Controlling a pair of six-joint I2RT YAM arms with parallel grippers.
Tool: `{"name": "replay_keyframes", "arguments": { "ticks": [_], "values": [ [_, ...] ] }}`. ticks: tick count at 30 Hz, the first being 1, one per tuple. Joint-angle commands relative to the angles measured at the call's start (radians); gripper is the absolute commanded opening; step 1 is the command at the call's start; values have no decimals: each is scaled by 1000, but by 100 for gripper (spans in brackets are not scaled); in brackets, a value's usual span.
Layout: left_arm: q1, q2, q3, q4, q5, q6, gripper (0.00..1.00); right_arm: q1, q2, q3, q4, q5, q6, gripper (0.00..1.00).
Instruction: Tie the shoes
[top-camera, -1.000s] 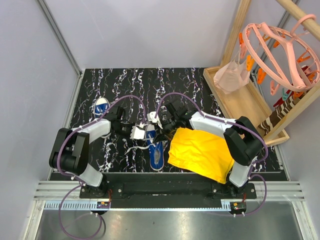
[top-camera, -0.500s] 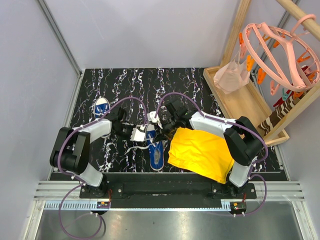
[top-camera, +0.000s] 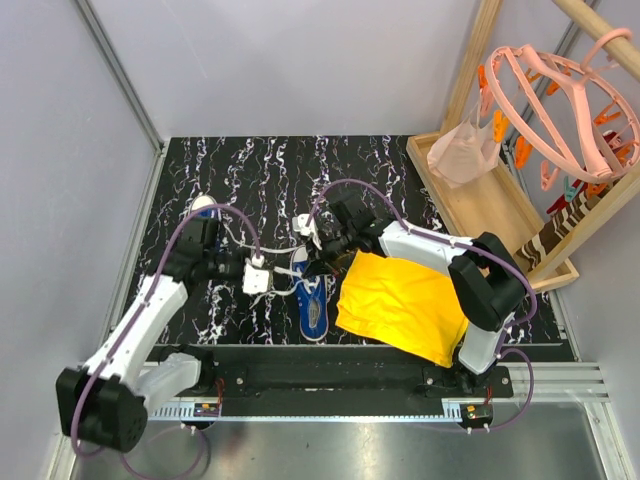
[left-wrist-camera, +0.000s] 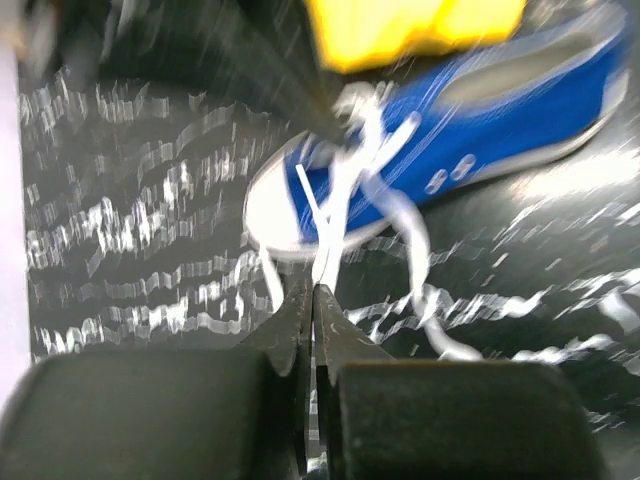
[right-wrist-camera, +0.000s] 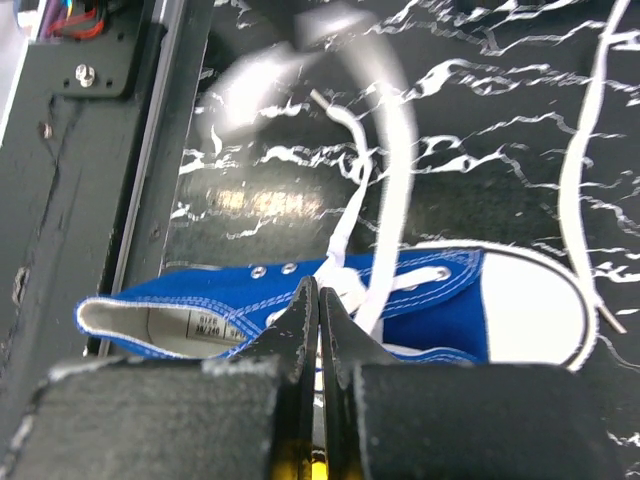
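Just left of the middle of the top view, 1 blue sneaker (top-camera: 312, 303) lies on the black marbled table (top-camera: 380, 170), its white toe cap toward the upper edge and its heel toward the bottom. The second sneaker (top-camera: 203, 207) sits in the upper left of the table, well apart from the first and partly hidden behind the left arm. The left gripper (top-camera: 270, 280) is just left of the near sneaker. In its own wrist view, which is blurred, its 2 fingers (left-wrist-camera: 296, 330) are pressed together on a white lace (left-wrist-camera: 322, 262) that runs up the frame to the sneaker's toe end. The right gripper (top-camera: 318, 252) is at the toe end of the same sneaker, at the upper left corner of the yellow cloth (top-camera: 400, 300). In the right wrist view its fingers (right-wrist-camera: 303, 305) are also pressed together, their tips over the eyelet rows. Whether a lace is caught between them cannot be told. In that view another lace strand (right-wrist-camera: 572, 170) trails down the right side of the frame on the table. A wooden tray (top-camera: 470, 200) and a pink hanger (top-camera: 560, 110) stand at the right of the top view.
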Motion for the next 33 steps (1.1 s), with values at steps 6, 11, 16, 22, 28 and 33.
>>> {"name": "replay_keyframes", "arguments": {
  "ticks": [6, 11, 16, 22, 28, 33],
  "values": [
    [-337, -158, -53, 137, 83, -298, 0, -19, 22, 80, 68, -22, 89, 0],
    [-572, -85, -113, 495, -107, -571, 0, -19, 25, 74, 66, -45, 85, 0],
    [-660, 56, -116, 714, -151, -687, 0, -20, 9, 51, 53, -61, 37, 0],
    [-657, 106, -140, 791, -254, -779, 0, -19, -1, 43, 27, -67, -18, 0],
    [-663, 116, -185, 856, -266, -857, 0, -17, -2, 42, 8, -87, -48, 0],
    [-675, 230, -124, 848, -185, -753, 0, -17, -10, 32, -62, -93, -143, 0]
  ]
}}
